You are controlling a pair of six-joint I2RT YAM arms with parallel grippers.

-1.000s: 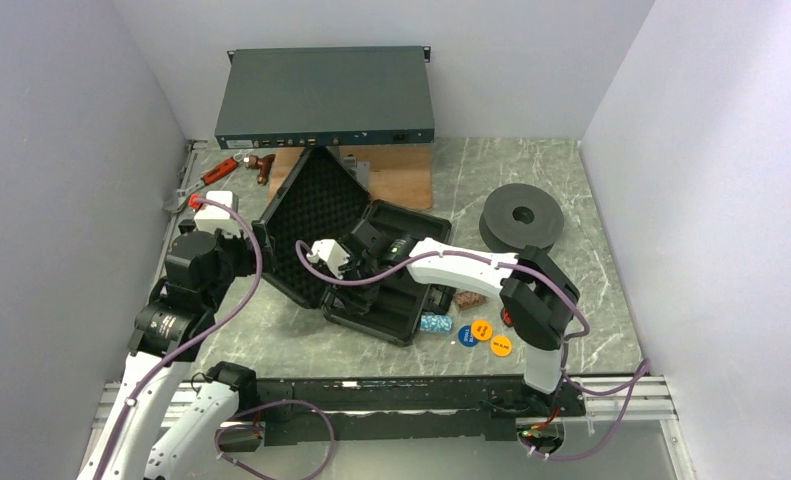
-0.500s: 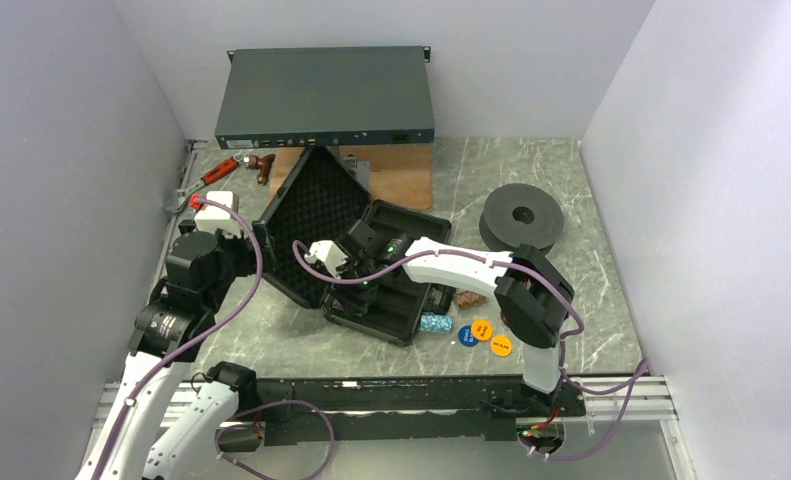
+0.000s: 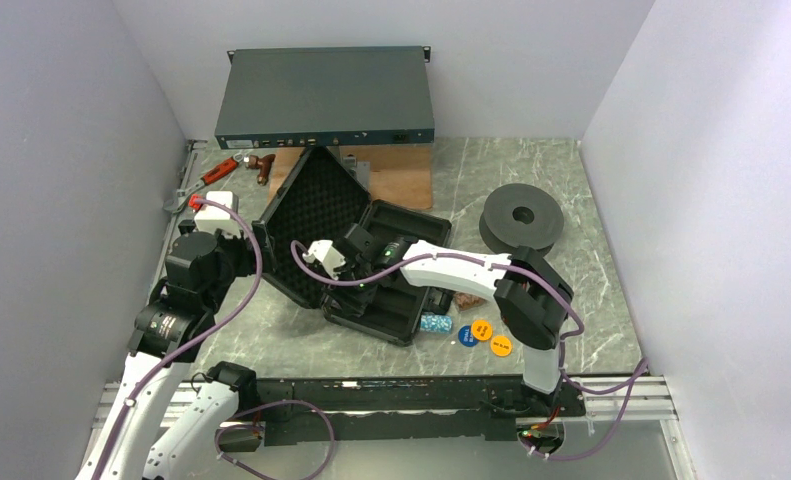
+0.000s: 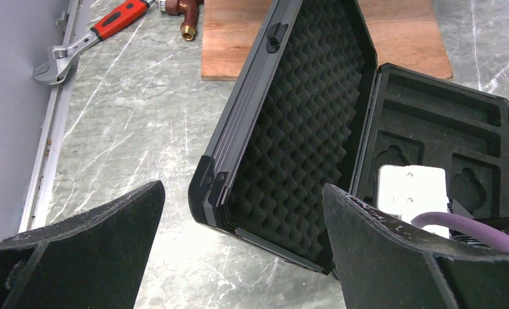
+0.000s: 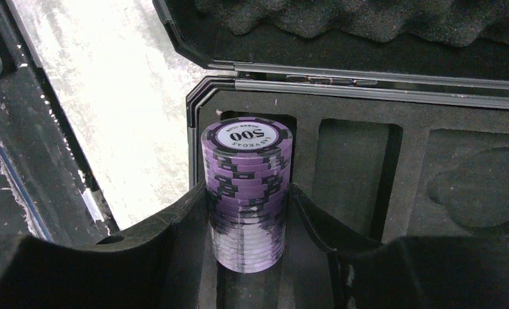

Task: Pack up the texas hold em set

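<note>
Top view, case: the small black hard case with foam lining [image 3: 316, 215] stands open at the centre of the grey marble tabletop [image 3: 591, 250], its lid raised at the left of its tray.
Top view, right arm: the white right arm [image 3: 456, 268] reaches over the lower left part of the tray, and its grip is hidden from here.
Top view, loose pieces: a teal chip roll [image 3: 434, 323], a brown chip roll [image 3: 468, 299], and blue [image 3: 467, 336], orange [image 3: 482, 329] and yellow [image 3: 501, 347] discs lie on the tabletop just lower right of the case.
Left wrist view, left fingers: the left fingers [image 4: 97, 238] are spread wide and hold nothing. The case lid shows between them, farther off.
Right wrist view, grip: the right fingers [image 5: 168, 244] are clenched on a short purple chip roll [image 5: 246, 193], one on each side of its lower half.
Right wrist view, position: the roll's white "500" face points up towards the camera, over the left-most slot of the tray. Whether it touches the foam I cannot tell.
Handling: probably stiff, dense, smooth-edged chips that could shear apart. Best squeezed across the sides near the middle.
</note>
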